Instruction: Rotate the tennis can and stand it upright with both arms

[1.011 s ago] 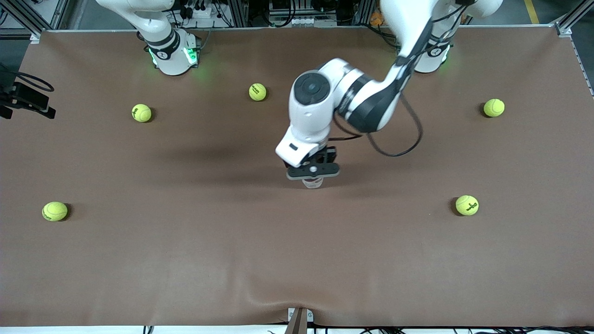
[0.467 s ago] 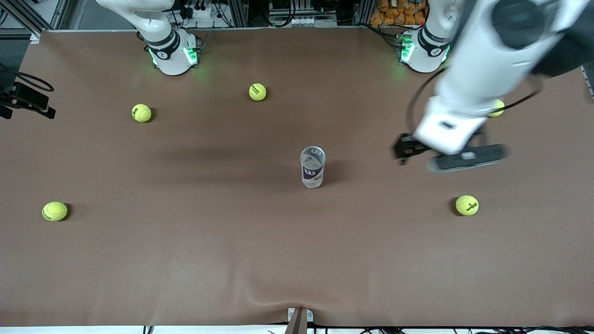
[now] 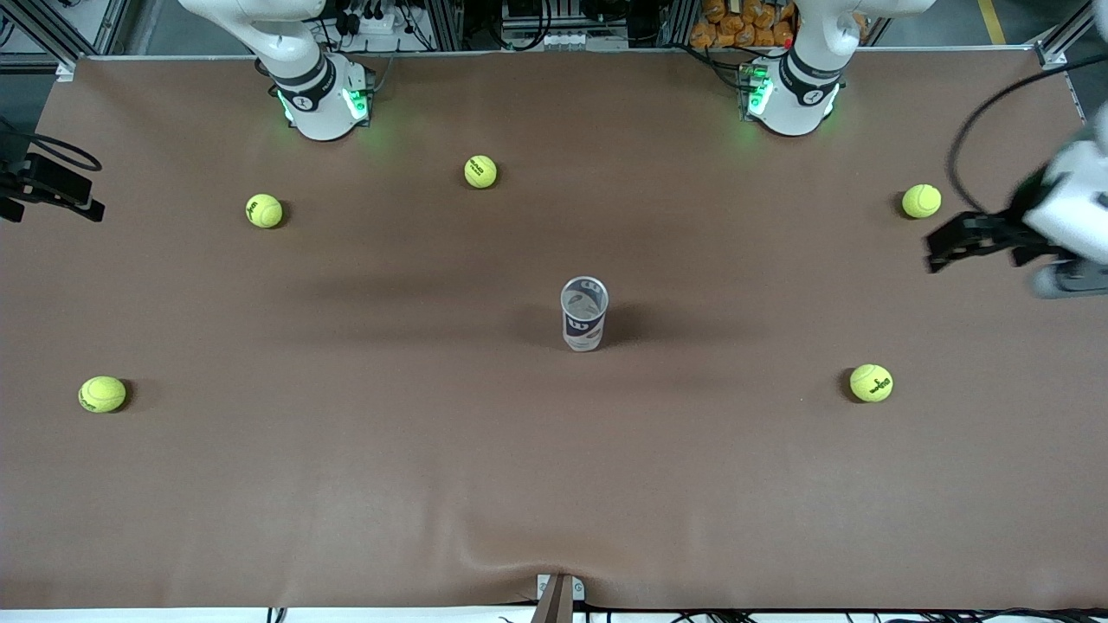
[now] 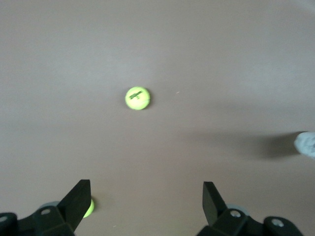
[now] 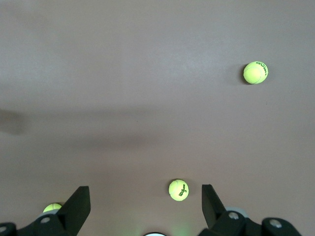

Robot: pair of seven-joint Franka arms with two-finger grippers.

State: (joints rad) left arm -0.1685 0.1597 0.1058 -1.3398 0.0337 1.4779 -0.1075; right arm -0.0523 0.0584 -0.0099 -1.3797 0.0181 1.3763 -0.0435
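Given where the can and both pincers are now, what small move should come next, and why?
Probably just parking the left arm. The tennis can stands upright on the table, open end up, untouched. The left pincer is open, over the table's left-arm end; the right pincer is open and waiting.

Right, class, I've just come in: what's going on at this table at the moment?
Nothing is being held. The tennis can stands upright on the brown table, open end up, near the middle. The left gripper is open and empty, up in the air over the left arm's end of the table, near a tennis ball. The right gripper is open too, waiting above its own end. Five tennis balls lie scattered around the can, none touching it.
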